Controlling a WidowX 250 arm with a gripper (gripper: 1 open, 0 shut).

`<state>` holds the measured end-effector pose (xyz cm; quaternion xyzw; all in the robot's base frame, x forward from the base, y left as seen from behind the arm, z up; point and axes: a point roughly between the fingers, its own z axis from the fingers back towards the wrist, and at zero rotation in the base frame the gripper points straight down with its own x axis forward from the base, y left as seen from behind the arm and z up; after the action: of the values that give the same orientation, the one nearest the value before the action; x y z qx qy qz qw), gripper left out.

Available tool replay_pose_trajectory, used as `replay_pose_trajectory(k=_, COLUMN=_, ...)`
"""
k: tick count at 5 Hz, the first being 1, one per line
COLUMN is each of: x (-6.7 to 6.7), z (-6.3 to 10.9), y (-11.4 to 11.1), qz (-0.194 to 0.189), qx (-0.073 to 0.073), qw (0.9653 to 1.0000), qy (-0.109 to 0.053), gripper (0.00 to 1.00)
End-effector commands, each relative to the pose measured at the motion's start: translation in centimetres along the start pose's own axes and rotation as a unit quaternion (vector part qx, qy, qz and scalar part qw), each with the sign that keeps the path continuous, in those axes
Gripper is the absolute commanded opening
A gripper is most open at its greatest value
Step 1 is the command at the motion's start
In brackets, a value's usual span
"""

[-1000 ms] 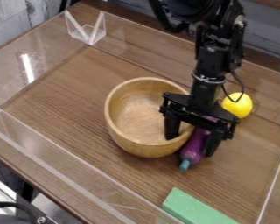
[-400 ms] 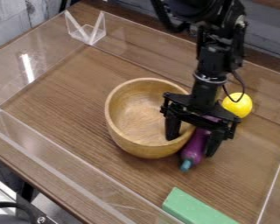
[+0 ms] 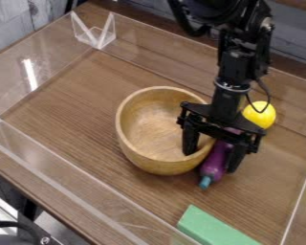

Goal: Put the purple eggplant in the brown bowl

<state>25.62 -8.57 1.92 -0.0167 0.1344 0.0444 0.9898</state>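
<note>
The purple eggplant (image 3: 214,164) lies on the wooden table just right of the brown bowl (image 3: 161,129), its blue-teal stem end pointing toward the front. The bowl is large, round and light brown, and nothing shows inside it. My black gripper (image 3: 217,146) hangs straight down over the eggplant. Its fingers stand open on either side of the eggplant's upper end, which the fingers partly hide. Whether a finger touches the bowl's right rim is unclear.
A round yellow lemon (image 3: 258,115) sits right behind the gripper, close to the arm. A flat green block (image 3: 220,231) lies at the front edge. Clear plastic walls (image 3: 28,72) ring the table, and a clear stand (image 3: 93,30) sits at the back left.
The gripper and arm have shifted very slightly to the right and down over the eggplant. The eggplant and bowl have shifted slightly the same way; the lemon stays where it was.
</note>
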Motion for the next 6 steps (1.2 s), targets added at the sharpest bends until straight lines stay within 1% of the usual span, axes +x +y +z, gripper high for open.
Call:
replay_pose_trajectory(k=1, x=-0.92, z=-1.5, y=-1.48, qz=-0.016, qx=0.003, qw=0.9995, qy=0.026, gripper=1.0)
replay_pose_trajectory(k=6, x=-0.47, z=-1.28, y=-1.54, qz=-0.009, qx=0.007, qw=0.9995, qy=0.03, gripper=1.0)
